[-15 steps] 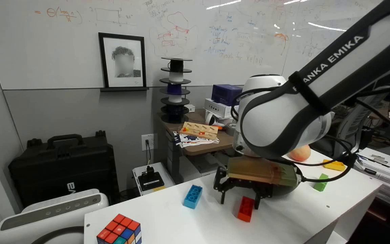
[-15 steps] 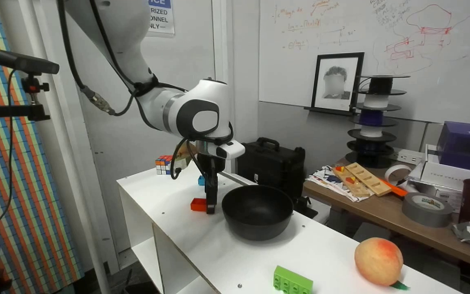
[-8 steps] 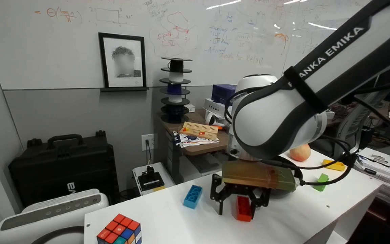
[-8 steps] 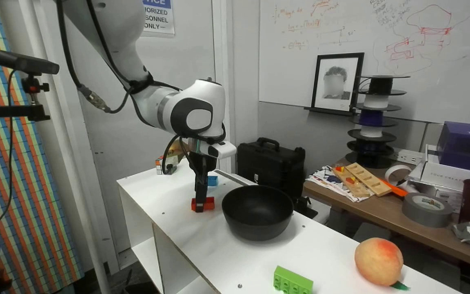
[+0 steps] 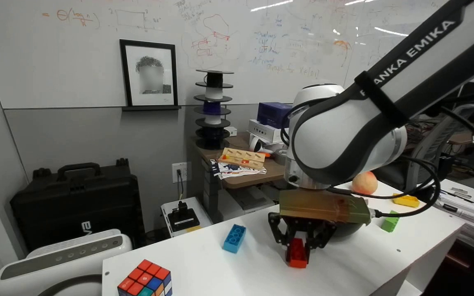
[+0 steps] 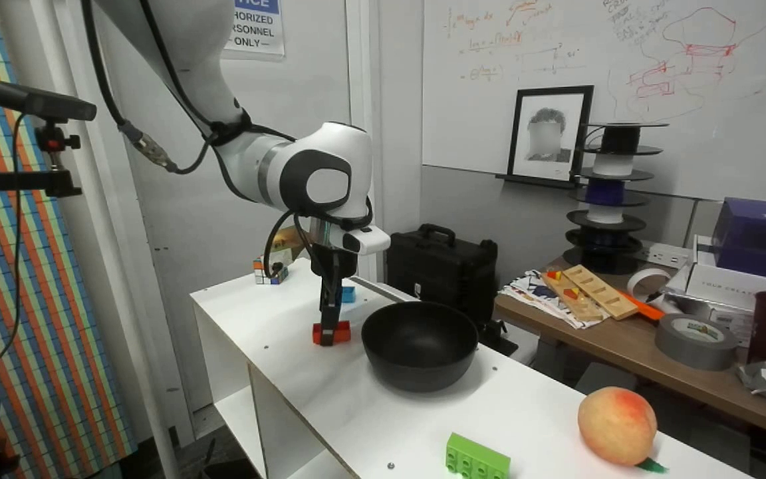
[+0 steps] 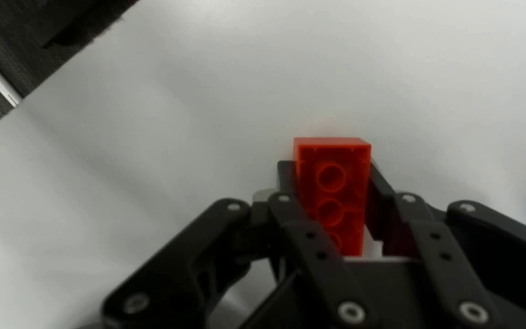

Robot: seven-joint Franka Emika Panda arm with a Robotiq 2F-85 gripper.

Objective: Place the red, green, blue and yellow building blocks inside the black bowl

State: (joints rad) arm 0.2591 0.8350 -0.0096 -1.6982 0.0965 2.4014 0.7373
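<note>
The red block (image 7: 331, 176) rests on the white shelf top, hollow side toward the wrist camera. My gripper (image 5: 298, 258) is shut on its two long sides, one finger (image 7: 286, 176) against each. The black bowl (image 6: 419, 359) stands close by; in an exterior view the gripper hides much of the bowl (image 5: 346, 231). On the far side of the gripper from the bowl lies the blue block (image 5: 234, 238). Past the bowl sit the green block (image 5: 390, 222) and, farther along, the yellow block (image 5: 406, 200).
A peach (image 6: 617, 426) lies beyond the bowl, and a Rubik's cube (image 5: 145, 279) sits at the opposite end of the shelf top. The shelf's long edge (image 7: 62, 66) drops to dark floor. A brown desk (image 6: 682, 352) with tape and boxes is nearby.
The open gripper has shifted over the red block, so that its fingers straddle it, and has then shut on it. The block has turned slightly; the other blocks and bowl stay put.
</note>
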